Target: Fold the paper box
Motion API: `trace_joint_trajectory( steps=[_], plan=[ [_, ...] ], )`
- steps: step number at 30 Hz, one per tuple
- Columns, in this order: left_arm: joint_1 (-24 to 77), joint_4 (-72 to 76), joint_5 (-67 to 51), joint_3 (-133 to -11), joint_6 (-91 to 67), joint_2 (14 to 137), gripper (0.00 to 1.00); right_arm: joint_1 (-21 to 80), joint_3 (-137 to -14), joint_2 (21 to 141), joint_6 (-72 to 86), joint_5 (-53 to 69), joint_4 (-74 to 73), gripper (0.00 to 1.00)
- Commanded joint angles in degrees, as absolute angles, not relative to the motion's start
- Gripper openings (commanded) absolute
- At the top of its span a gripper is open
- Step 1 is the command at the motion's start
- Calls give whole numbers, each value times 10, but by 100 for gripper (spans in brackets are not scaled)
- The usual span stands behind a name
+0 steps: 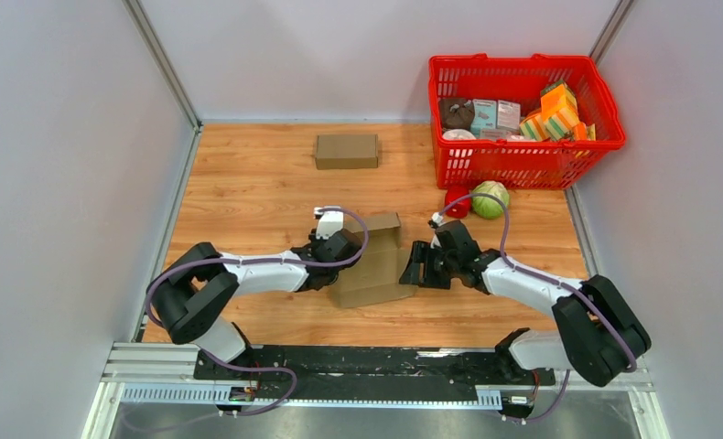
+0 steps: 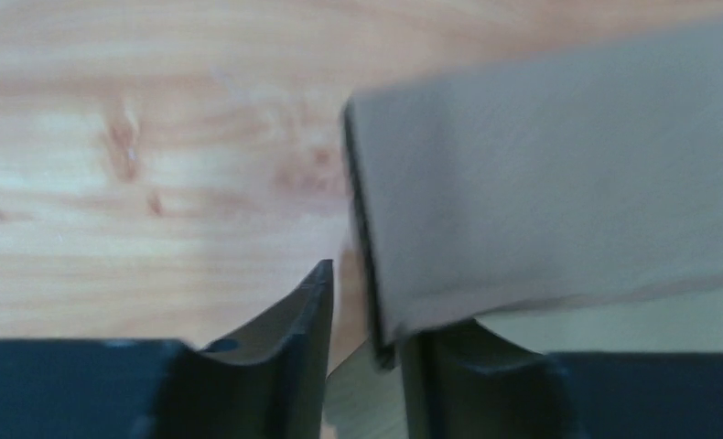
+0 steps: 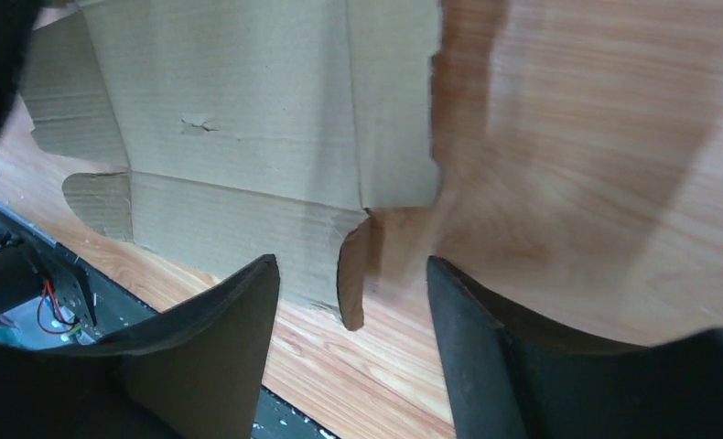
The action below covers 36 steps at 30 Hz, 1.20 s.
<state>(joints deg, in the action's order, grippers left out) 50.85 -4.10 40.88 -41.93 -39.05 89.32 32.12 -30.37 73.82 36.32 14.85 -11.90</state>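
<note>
The paper box [image 1: 376, 261] is brown cardboard, partly unfolded, lying mid-table with one panel standing up at its far end. My left gripper [image 1: 339, 249] is at the box's left side. In the left wrist view the jaws of the left gripper [image 2: 367, 311] stand apart around the edge of a cardboard panel [image 2: 559, 183], which lies close to the right finger [image 2: 449, 366], with a gap to the left finger. My right gripper [image 1: 419, 265] is at the box's right edge. Here the right gripper [image 3: 353, 288] is open, and a small curled flap [image 3: 350, 256] hangs between the fingers, touching neither.
A second, closed cardboard box [image 1: 347, 151] lies at the back. A red basket [image 1: 605, 137] full of groceries stands at the back right, with a green cabbage [image 1: 490, 198] and a red item [image 1: 457, 201] in front of it. White walls close in both sides.
</note>
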Motion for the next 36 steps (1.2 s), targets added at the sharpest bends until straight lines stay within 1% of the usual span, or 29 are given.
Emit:
trace_joint_trajectory(
  steps=[1, 2, 3, 4, 5, 6, 7, 8, 9, 10, 12, 13, 15, 16, 17, 18, 19, 20, 21, 22, 24, 25, 26, 27, 29, 31, 32, 34, 36],
  plan=[
    [510, -63, 347, -376, -397, 827, 46, 331, -308, 772, 390, 176, -58, 58],
    [509, -82, 341, -365, -399, 810, 50, 337, -310, 780, 395, 177, -59, 54],
    [510, -103, 337, -360, -409, 766, 59, 341, -310, 787, 395, 176, -57, 51],
    [509, -122, 323, -354, -412, 739, 61, 344, -309, 787, 396, 173, -57, 46],
    [509, -156, 312, -341, -412, 710, 61, 349, -307, 785, 397, 167, -65, 45],
    [507, -178, 304, -336, -417, 640, 63, 350, -307, 780, 396, 155, -71, 45],
    [507, -199, 280, -332, -416, 602, 63, 350, -307, 776, 394, 151, -76, 41],
    [505, -235, 261, -330, -412, 565, 66, 350, -309, 773, 392, 148, -94, 40],
    [499, -253, 240, -333, -401, 495, 68, 350, -313, 771, 387, 148, -102, 39],
    [499, -268, 202, -337, -391, 463, 68, 350, -316, 771, 384, 151, -109, 32],
    [498, -310, 173, -366, -366, 398, 68, 349, -328, 770, 381, 157, -126, 27],
    [498, -318, 134, -378, -347, 390, 68, 350, -331, 768, 377, 157, -129, 23],
    [498, -339, 89, -422, -297, 417, 66, 350, -351, 770, 372, 156, -155, 21],
    [510, -344, 44, -439, -281, 440, 64, 350, -361, 773, 364, 157, -165, 18],
    [525, -358, 41, -457, -265, 466, 63, 350, -371, 776, 360, 159, -187, 15],
    [549, -361, 52, -486, -235, 519, 63, 350, -387, 777, 359, 168, -194, 13],
    [570, -353, 83, -497, -219, 545, 62, 349, -394, 778, 359, 175, -201, 11],
    [610, -339, 96, -509, -201, 567, 62, 348, -401, 780, 359, 183, -213, 10],
    [626, -318, 106, -505, -168, 600, 62, 346, -416, 782, 359, 202, -220, 9],
    [636, -289, 106, -500, -151, 613, 62, 346, -424, 785, 359, 212, -226, 6],
    [662, -217, 107, -484, -115, 644, 62, 345, -437, 790, 352, 221, -244, 6],
    [663, -205, 152, -485, -122, 651, 62, 345, -446, 790, 348, 219, -250, 6],
    [661, -205, 183, -491, -133, 654, 54, 342, -448, 790, 340, 216, -257, 6],
    [649, -208, 205, -497, -154, 653, 51, 339, -450, 793, 335, 214, -258, 6],
    [621, -220, 190, -512, -188, 645, 49, 330, -443, 790, 332, 213, -249, 6],
    [565, -256, 153, -523, -253, 634, 52, 320, -431, 793, 331, 211, -236, 6],
    [542, -273, 136, -532, -277, 632, 59, 312, -429, 796, 328, 214, -230, 6],
    [488, -322, 123, -532, -340, 617, 62, 307, -428, 805, 319, 214, -229, 6],
    [459, -349, 132, -517, -384, 586, 64, 302, -427, 809, 316, 219, -222, 6]
  ],
)
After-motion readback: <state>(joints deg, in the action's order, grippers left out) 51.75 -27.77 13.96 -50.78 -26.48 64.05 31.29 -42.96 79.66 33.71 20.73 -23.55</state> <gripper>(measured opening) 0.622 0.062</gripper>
